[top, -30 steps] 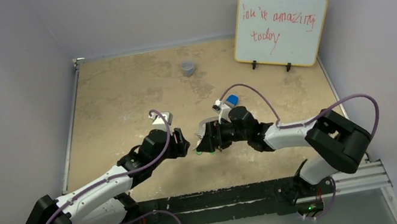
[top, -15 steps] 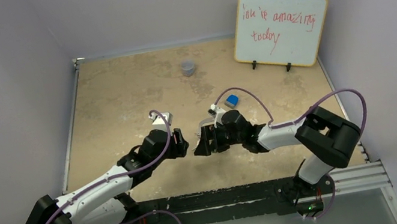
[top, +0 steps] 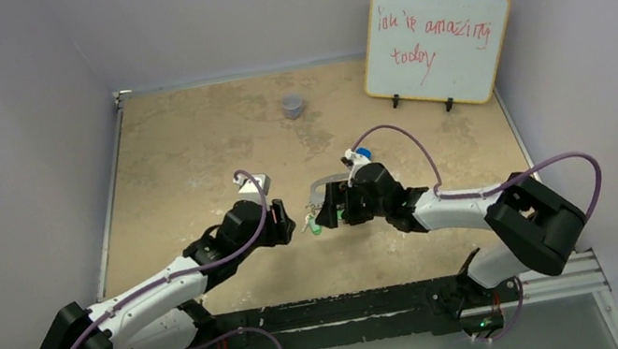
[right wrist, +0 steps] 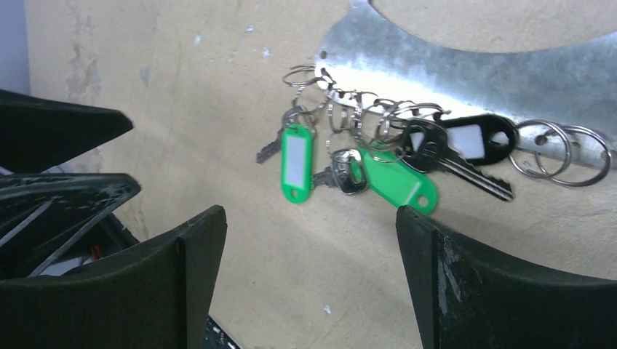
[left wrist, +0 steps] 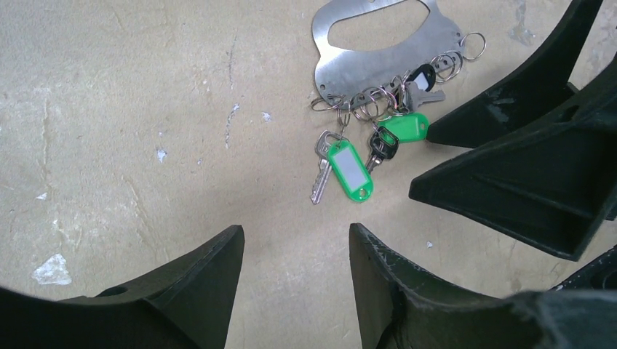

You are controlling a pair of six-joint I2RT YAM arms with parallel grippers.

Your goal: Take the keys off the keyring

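The keyring (left wrist: 378,54) is a flat silver metal loop lying on the tan table. The keys (left wrist: 364,145) hang from small rings along its edge: green-tagged ones, silver blades and a dark-headed one. The keyring also shows in the right wrist view (right wrist: 473,65) with the keys (right wrist: 364,163) fanned out below it. In the top view the keys (top: 314,225) lie between both grippers. My left gripper (left wrist: 295,233) is open and empty, just short of the keys. My right gripper (right wrist: 309,214) is open and empty, its right fingertip beside a green tag.
A small grey cup (top: 293,104) stands at the back of the table. A whiteboard (top: 437,44) with red writing leans at the back right. A small blue block (top: 363,154) sits just behind my right wrist. My right gripper's fingers (left wrist: 524,182) crowd the left wrist view.
My right gripper has drawn back to the right off the keys, so the keys and keyring now show in the top view. The left arm has barely moved.
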